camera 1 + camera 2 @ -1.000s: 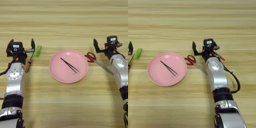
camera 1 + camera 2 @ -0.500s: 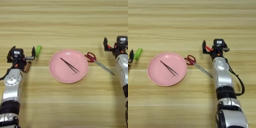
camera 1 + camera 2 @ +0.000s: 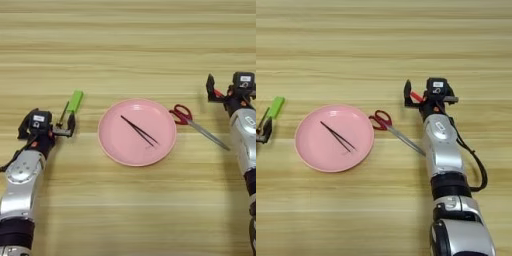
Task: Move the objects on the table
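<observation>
Left gripper (image 3: pixel 47 127) low on the table (image 3: pixel 130 45), fingers (image 3: pixel 71 122) spread wide, grasping nothing. Just beyond its tip, a green block (image 3: pixel 70 106) lying slantwise, beside it a screwdriver's thin shaft near the finger, contact not clear. To the right of that gripper, a pink plate (image 3: pixel 120 145) holding the thin black tweezers (image 3: pixel 139 131) flat across its middle. Right gripper (image 3: pixel 428 97) apart on the far side, also spread wide and empty. Just left of and below it, red-handled scissors (image 3: pixel 390 128), handles close to the plate rim, blades reaching toward the right arm.
</observation>
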